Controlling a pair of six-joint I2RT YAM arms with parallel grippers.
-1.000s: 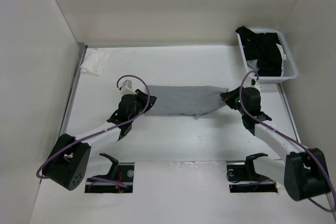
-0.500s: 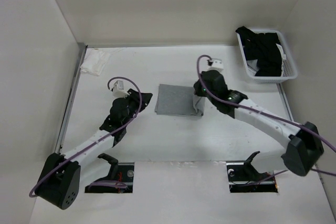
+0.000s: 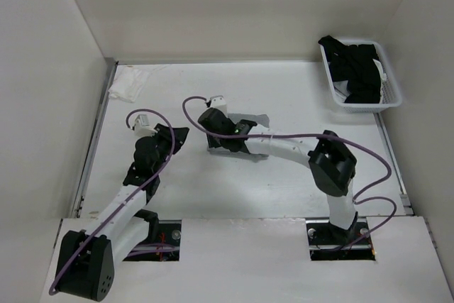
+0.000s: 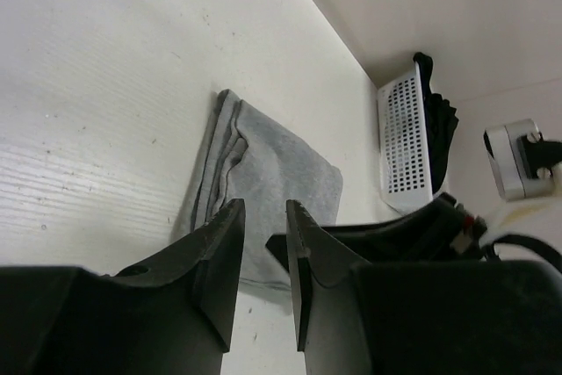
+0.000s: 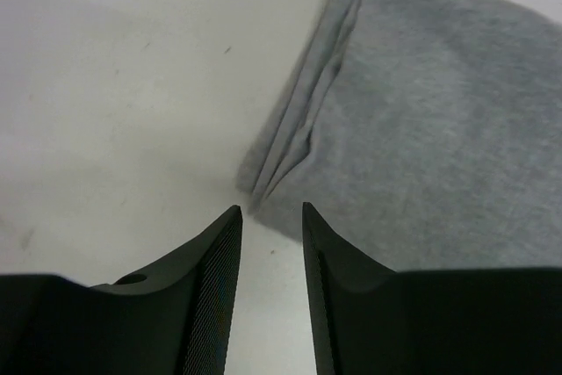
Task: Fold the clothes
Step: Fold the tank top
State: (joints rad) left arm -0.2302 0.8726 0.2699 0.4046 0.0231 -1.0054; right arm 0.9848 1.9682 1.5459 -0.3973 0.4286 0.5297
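Spanning the whole workspace, a flat white table [image 3: 284, 182] enclosed by pale walls carries two black-and-white robot arms bolted at its near edge. The right arm [image 3: 284, 148] reaches far across to the left, lying over a light heather-grey knit tank top [image 3: 255, 119] that rests folded into a compact rectangle near the middle of the table. The left arm [image 3: 124, 200] stretches forward on its own side, ending just left of the garment and apart from it. A white perforated plastic basket [image 3: 394, 96] sits in the far right corner, heaped with black garments [image 3: 358, 69]. A small crumpled white cloth [image 3: 128, 87] lies in the far left corner, well apart from everything else.

Seen from the right wrist, the right claw [image 5: 270, 215] hangs over bare table at the tank top's layered left edge, by its corner, its two dark ribbed fingers [image 5: 211, 287] parted with nothing between them. From the left wrist, the left claw [image 4: 263, 208] points toward the same folded stack from higher up, its fingers [image 4: 219, 261] standing a narrow gap apart and empty, the grey fabric lying beyond their tips
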